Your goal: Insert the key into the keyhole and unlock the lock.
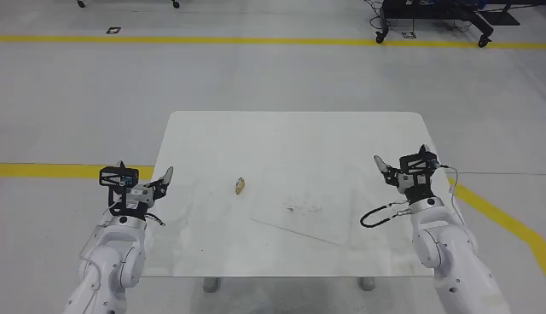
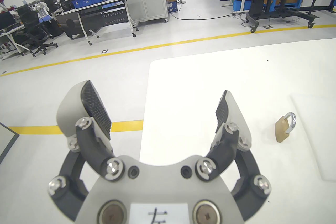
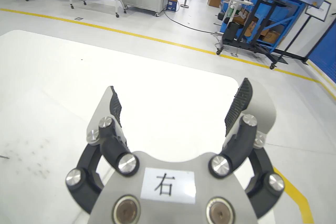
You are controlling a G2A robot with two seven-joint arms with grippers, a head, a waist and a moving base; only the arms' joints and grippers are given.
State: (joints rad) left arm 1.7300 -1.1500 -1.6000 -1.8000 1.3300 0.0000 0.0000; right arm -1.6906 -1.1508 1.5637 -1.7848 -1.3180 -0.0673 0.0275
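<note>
Two grippers, top view: the left gripper (image 1: 142,176) sits at the left edge of the table (image 1: 341,139), and the right gripper (image 1: 402,161) is over its right side, near the edge. Each has its fingers spread and holds nothing.
Lock, top view: the lock (image 1: 241,185) lies on the white table, left of the middle. It is between the two grippers, nearer the left one and well apart from both.
Table marks, top view: faint grey scuffs (image 1: 303,206) lie on the tabletop between the lock and the right gripper.
Floor, top view: a yellow line (image 1: 256,39) runs across the floor beyond the table's far edge.
Left gripper, left wrist view: the left gripper (image 2: 157,101) is spread wide, its ribbed pads (image 2: 95,107) bare. One finger is over the floor, the other over the edge of the table (image 2: 210,72).
Lock, left wrist view: the lock (image 2: 284,128) is brass-coloured with a silver shackle. It lies on the table off to one side of the gripper, apart from it, with the shackle at the end farther from the camera.
Right gripper, right wrist view: the right gripper (image 3: 179,96) is spread wide over the table (image 3: 52,64) near a rounded corner, gripping nothing.
Table marks, right wrist view: the grey scuffs (image 3: 31,154) show on the tabletop beside the gripper.
</note>
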